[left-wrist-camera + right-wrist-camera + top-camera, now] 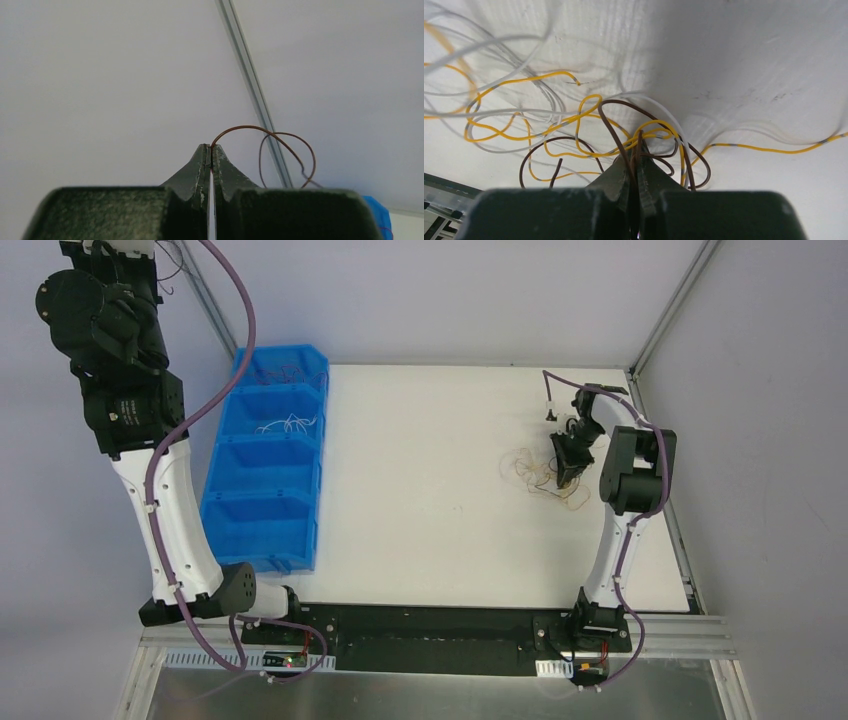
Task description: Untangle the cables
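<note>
White bench (430, 520) with pale grey walls on three sides; a metal rail runs up each far corner.

Left side of the bench: blue bin (262, 540) with four compartments in a row, near to far. Second compartment from the far end holds a few white wires (288, 425). The farthest one holds some thin dark strands, too small to tell the colour.

Left hand (211, 148): raised high, well above and apart from the bench, against the wall. Fingers pressed together at the tips, pinching one end of a single brown wire (260, 131). The wire arcs out to the right and curls into a loop in the air.

Right hand (637, 142): down at the bench on the right side, fingers closed tight, tips set in the cables (574, 130). This is a loose tangle of yellow, white and brown loops spread flat, mostly to the left of the hand. A brown strand and a yellow one run in at the closed tips. One yellow strand trails away to the right.
</note>
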`<state>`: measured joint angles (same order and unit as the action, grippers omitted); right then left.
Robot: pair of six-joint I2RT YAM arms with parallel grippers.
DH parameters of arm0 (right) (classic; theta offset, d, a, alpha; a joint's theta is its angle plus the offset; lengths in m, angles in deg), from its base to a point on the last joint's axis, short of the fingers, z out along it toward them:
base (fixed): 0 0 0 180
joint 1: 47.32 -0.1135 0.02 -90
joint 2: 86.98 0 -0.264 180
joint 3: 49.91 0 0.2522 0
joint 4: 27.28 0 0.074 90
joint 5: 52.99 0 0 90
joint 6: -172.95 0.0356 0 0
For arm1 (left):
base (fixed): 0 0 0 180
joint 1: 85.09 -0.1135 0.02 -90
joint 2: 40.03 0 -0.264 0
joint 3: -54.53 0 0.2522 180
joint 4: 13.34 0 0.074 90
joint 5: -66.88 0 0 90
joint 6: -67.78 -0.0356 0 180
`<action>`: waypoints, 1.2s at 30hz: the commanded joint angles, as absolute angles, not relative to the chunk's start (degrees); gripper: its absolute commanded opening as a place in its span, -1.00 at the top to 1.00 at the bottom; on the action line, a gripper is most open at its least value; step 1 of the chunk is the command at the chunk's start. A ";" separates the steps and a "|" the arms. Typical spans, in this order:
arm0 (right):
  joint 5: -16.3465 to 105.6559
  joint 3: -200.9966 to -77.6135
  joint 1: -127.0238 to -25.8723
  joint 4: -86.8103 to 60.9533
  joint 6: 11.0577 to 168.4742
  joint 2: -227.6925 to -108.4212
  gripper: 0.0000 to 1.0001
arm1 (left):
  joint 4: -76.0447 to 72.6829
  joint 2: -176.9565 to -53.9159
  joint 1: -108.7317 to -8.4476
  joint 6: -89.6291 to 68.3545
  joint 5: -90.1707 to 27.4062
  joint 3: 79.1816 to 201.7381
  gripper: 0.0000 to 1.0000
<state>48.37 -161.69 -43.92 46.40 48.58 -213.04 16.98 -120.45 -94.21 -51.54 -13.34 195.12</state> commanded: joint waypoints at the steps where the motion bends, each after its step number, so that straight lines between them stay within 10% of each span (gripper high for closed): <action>1: 44.41 -161.18 -43.19 45.10 46.12 -214.77 1.00 | 16.10 -118.01 -95.08 -55.11 -10.27 194.98 1.00; 19: 49.37 -162.74 -43.33 47.10 47.48 -213.96 1.00 | 18.18 -115.27 -96.08 -56.46 -11.66 191.30 1.00; 36: 53.39 -163.83 -44.10 49.30 49.33 -213.45 1.00 | 18.52 -104.70 -96.07 -56.23 -11.17 160.62 1.00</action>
<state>50.86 -162.02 -43.68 46.88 48.56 -213.15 20.00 -109.70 -95.70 -56.32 -12.16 167.86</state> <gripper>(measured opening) 0.023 0.009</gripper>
